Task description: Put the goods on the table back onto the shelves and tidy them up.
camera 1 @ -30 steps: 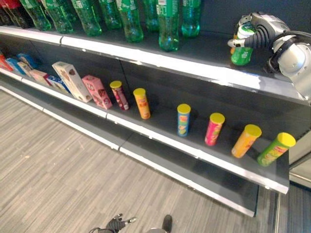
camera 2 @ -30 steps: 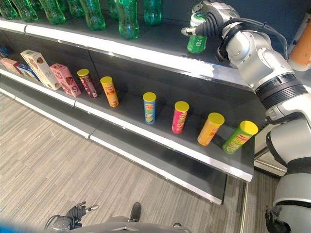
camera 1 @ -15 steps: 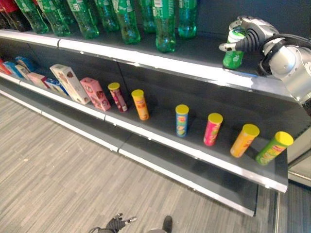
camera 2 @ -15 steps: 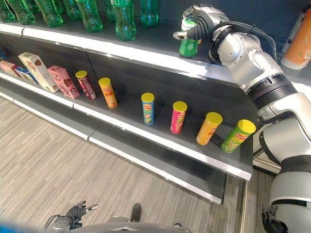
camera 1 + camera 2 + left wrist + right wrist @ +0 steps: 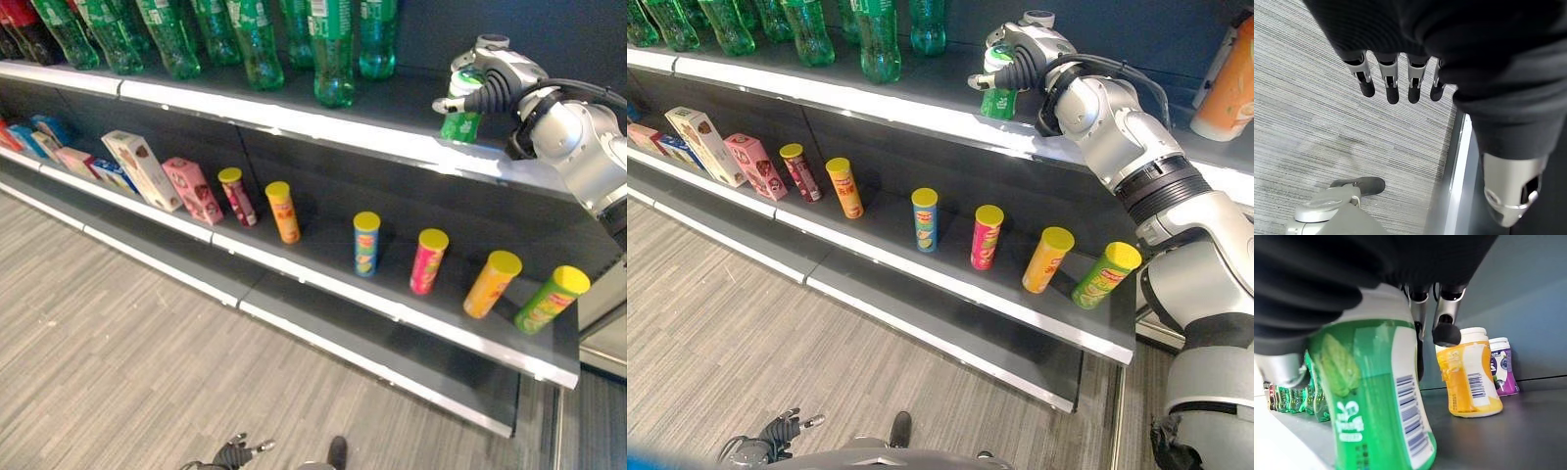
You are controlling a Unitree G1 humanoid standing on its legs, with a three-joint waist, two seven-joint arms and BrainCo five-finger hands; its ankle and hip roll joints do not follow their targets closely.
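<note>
Green bottle [image 5: 1000, 93] in right hand [image 5: 1021, 57], seemingly on top shelf [image 5: 950, 98].

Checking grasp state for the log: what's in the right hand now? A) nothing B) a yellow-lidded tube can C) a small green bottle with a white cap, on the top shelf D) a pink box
C: the right hand has its fingers curled round the small green bottle on the top shelf.

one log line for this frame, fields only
phase: shelving | right hand: shut on green bottle, at top shelf | left hand: open, idle over floor | nearby: orange bottle on same shelf
</note>
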